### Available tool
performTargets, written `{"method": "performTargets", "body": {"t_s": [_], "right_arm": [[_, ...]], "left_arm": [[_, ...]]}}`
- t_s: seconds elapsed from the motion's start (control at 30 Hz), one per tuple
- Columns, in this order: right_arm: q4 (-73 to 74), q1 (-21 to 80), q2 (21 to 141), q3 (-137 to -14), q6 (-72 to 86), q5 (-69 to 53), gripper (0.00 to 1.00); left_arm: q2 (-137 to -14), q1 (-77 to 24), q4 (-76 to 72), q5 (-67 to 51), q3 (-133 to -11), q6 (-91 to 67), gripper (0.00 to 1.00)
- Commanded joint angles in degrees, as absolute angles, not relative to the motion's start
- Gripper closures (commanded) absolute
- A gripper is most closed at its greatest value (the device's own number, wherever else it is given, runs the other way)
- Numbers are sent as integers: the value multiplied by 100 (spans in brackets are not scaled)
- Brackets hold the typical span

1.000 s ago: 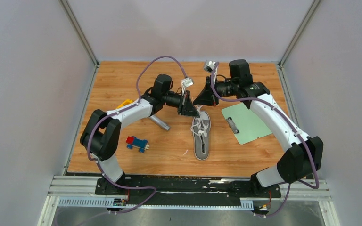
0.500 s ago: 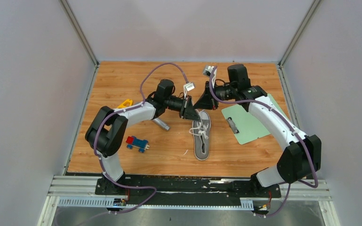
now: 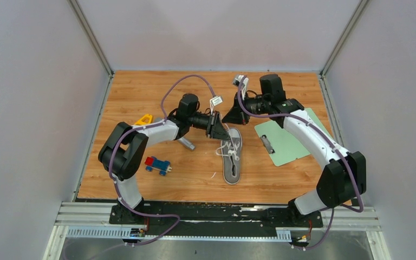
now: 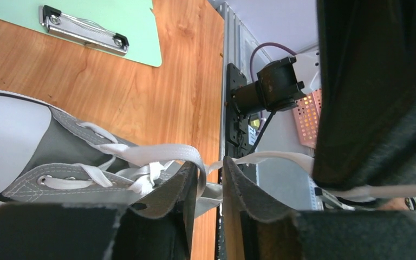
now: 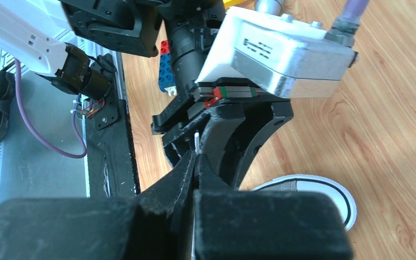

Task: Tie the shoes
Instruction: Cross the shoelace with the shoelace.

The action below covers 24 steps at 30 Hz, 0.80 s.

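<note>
At the centre of the overhead view, the left gripper (image 3: pixel 220 130) has its jaws narrowly parted, with a white lace (image 4: pixel 157 154) running through the gap. Just right of it, the right gripper (image 3: pixel 229 116) is pinched closed on the lace. Directly below both lies the grey sneaker (image 3: pixel 232 161), toe towards them, between a toy car (image 3: pixel 157 164) at left and a green clipboard (image 3: pixel 288 142) at right.

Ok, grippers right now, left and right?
Left gripper: open, jaws slightly parted, white lace passing between them.
Right gripper: shut on a lace end.
</note>
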State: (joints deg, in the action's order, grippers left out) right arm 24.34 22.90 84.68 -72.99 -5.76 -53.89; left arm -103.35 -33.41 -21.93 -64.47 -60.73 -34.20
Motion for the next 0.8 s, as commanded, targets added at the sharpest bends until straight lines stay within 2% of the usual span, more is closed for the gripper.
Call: {"method": "performTargets", "body": {"t_s": [0.0, 0.17, 0.37, 0.5, 0.77], "right_arm": [[2197, 2268, 8583, -7275, -439, -5264, 100], [2178, 2268, 8734, -7232, -338, -5272, 100], [2133, 2274, 8904, -7255, -232, -5356, 100], [2076, 2270, 9008, -7282, -114, -5445, 100], [2027, 2238, 8970, -7375, -35, -5112, 100]], "left_arm": [[-10267, -3374, -2680, -6654, -5987, -3557, 67], [-10263, -3375, -3233, -6716, -5772, -3879, 55], [-10263, -3383, -3607, -6734, -5716, -4027, 45], [-10282, -3382, -3444, -6464, -5743, -4007, 43], [-10233, -3432, -3233, -6630, -5746, -3693, 42]]}}
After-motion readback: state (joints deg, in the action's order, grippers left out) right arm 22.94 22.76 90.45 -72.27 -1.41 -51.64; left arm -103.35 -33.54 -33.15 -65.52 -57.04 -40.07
